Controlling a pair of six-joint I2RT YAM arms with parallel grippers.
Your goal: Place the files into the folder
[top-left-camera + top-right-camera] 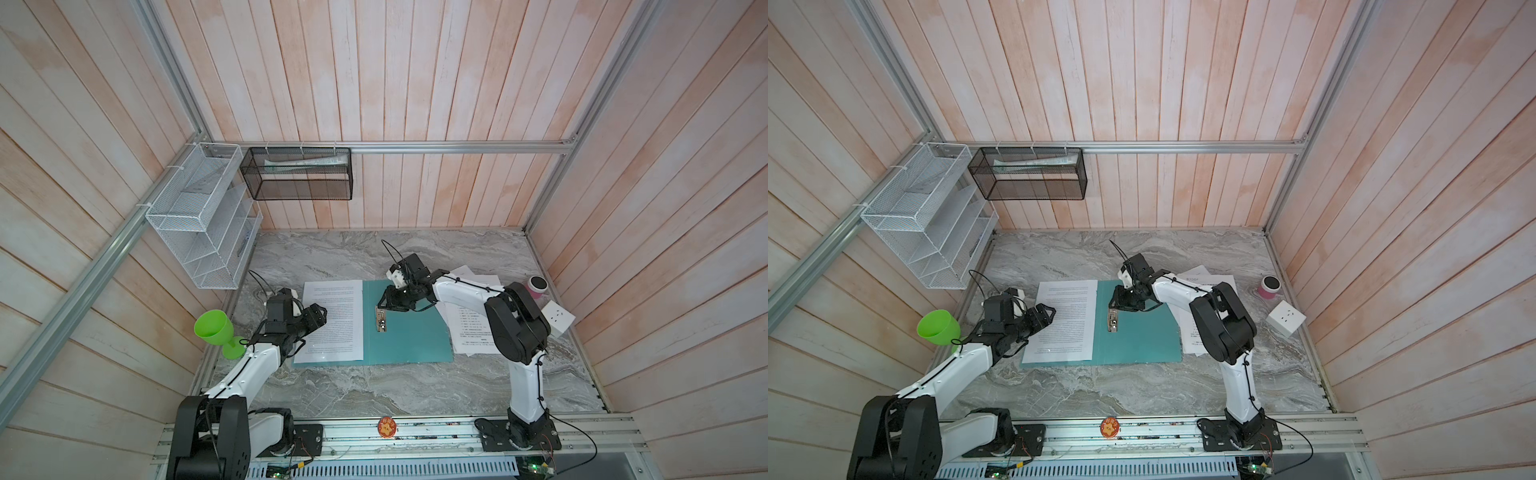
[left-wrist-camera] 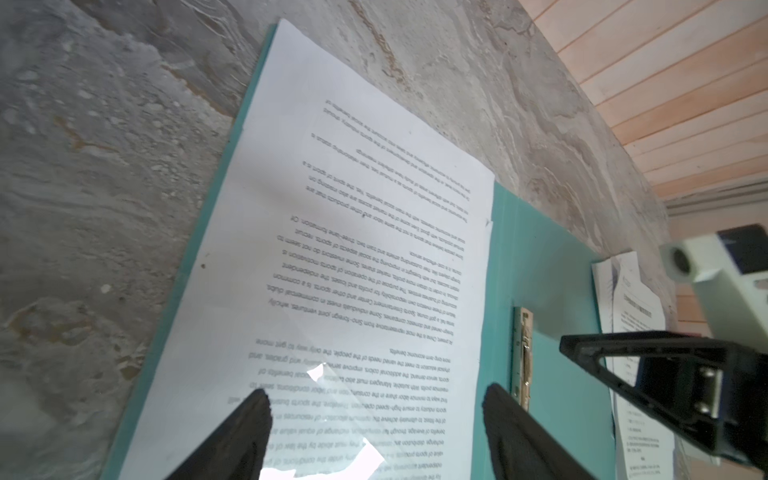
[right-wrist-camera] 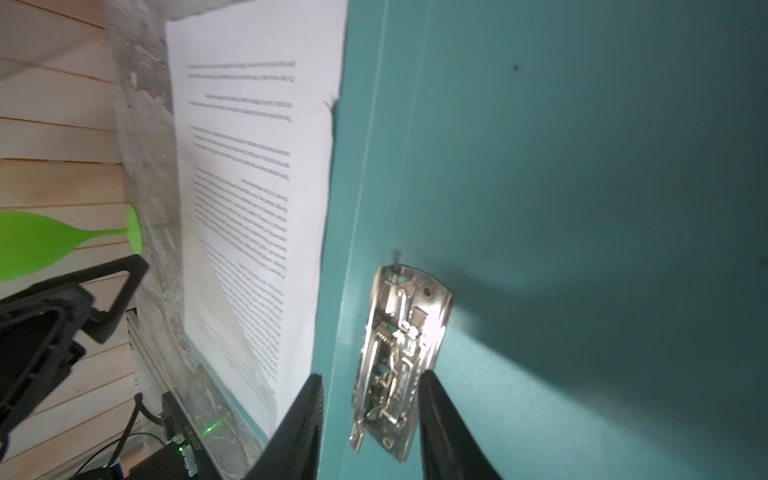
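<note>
- Your folder [image 1: 409,336] lay open and flat at the middle of the surface [image 1: 374,386].
- One sheet [image 1: 332,320] of the files lay printed side up on the folder's left cover, covering most of it.
- The remaining files [image 1: 469,328] lay in a loose pile on the surface at the folder's right edge, partly hidden by your right arm.
- The clip [image 3: 399,353] sat on the right cover, just beside the spine.
- Your left jaws were released, spread wide over the sheet's left edge and grasping nothing. Contact with the paper could not be told.
- Your right jaws stood partly apart astride the clip. In the right wrist view, folder showed between one finger [image 3: 299,428] and the clip, so no grasp was seen.
- A green goblet [image 1: 214,330] stood near your left arm, well apart from the folder.
</note>
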